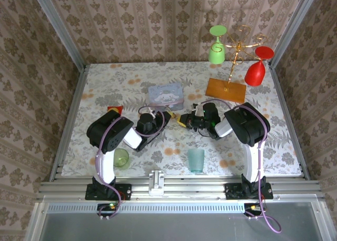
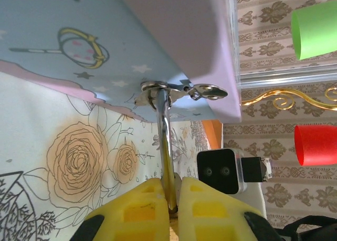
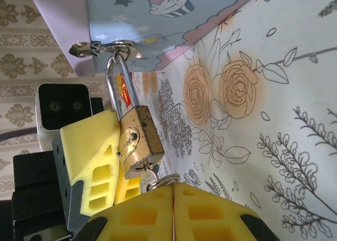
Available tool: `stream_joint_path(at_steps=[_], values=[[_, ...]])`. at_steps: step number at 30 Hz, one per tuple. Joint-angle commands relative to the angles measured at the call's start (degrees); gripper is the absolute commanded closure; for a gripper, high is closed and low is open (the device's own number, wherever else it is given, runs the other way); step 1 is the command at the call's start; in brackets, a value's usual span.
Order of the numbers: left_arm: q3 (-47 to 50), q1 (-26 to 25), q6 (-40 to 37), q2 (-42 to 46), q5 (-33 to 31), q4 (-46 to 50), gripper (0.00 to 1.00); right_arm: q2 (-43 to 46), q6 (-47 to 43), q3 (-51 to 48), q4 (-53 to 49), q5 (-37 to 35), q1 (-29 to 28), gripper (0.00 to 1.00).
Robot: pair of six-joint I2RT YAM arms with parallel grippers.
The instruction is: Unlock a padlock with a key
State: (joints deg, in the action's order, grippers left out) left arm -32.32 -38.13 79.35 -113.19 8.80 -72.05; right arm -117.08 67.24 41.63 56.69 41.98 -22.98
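Note:
The brass padlock (image 3: pixel 138 141) hangs by its silvery shackle (image 3: pixel 112 86) from the clasp of the blue tin (image 1: pixel 166 96). In the left wrist view the shackle (image 2: pixel 165 141) runs down between my yellow fingers (image 2: pixel 142 204). My left gripper (image 2: pixel 172 191) is shut on the padlock, and its finger (image 3: pixel 87 151) shows beside the brass body. The key (image 3: pixel 149 176) sits in the keyhole at the padlock's bottom, its ring (image 3: pixel 167 179) at my fingertips. My right gripper (image 3: pixel 172 191) is shut on the key. Both grippers, left (image 1: pixel 167 116) and right (image 1: pixel 190 120), meet just in front of the tin.
A gold glass rack (image 1: pixel 239 43) on an orange base (image 1: pixel 225 89) holds a green glass (image 1: pixel 216 46) and a red glass (image 1: pixel 256 67) at the back right. A green cup (image 1: pixel 121 158) and a teal cup (image 1: pixel 196 160) stand near the front edge.

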Motion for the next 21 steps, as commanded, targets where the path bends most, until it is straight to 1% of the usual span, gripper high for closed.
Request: stream_joint_path(at_steps=[1,3,4,5,6,9,10,11,13,14,15,18,21], values=[[-0.30,-1.29,0.30,2.19,4.30,-1.78,1.00,1.10,-0.19,0.35,3.24,-1.13,-0.26,0.90],[-0.51,-0.86,-0.23,1.93,4.23,-1.74,1.00,4.16,-3.99,-2.76,-0.88,-3.67,-0.29,0.85],[-0.68,-0.65,-0.26,1.70,4.21,-1.77,1.00,6.05,-6.70,-3.92,-5.10,-5.25,-0.24,0.83],[-0.89,-0.47,-0.34,1.49,4.38,-1.71,1.00,8.89,-11.02,-4.80,-11.44,-8.23,-0.31,0.80],[-1.13,-0.24,-0.59,1.39,4.47,-1.74,1.00,12.04,-15.83,-5.03,-19.29,-11.38,-0.42,0.75],[-1.65,-0.34,-1.17,1.21,5.27,-1.51,1.00,19.70,-30.11,-2.80,-39.35,-20.70,-1.31,0.74],[-1.79,-0.43,-1.49,1.22,5.65,-1.40,1.00,21.16,-33.98,-1.39,-44.15,-22.80,-1.65,0.74],[-1.64,-0.60,-1.51,1.37,5.66,-1.14,1.00,21.87,-38.05,0.27,-48.70,-24.39,-1.74,0.74],[-1.22,-0.72,-1.66,1.35,5.61,-1.13,1.00,21.84,-42.60,3.26,-54.71,-24.56,-1.65,0.73],[-0.97,-0.69,-1.66,1.31,5.57,-1.46,1.00,21.30,-43.98,4.73,-55.84,-22.76,-1.64,0.70],[-0.67,-0.71,-1.91,1.45,5.38,-1.51,1.00,20.61,-44.46,5.48,-55.28,-19.37,-1.65,0.67],[0.47,-0.85,-3.15,2.82,4.42,-1.36,1.00,19.31,-41.14,5.31,-47.41,-10.27,-1.63,0.58],[1.03,-0.81,-2.93,3.41,4.46,-1.38,1.00,16.79,-37.08,6.28,-40.58,-4.63,-1.66,0.58]])
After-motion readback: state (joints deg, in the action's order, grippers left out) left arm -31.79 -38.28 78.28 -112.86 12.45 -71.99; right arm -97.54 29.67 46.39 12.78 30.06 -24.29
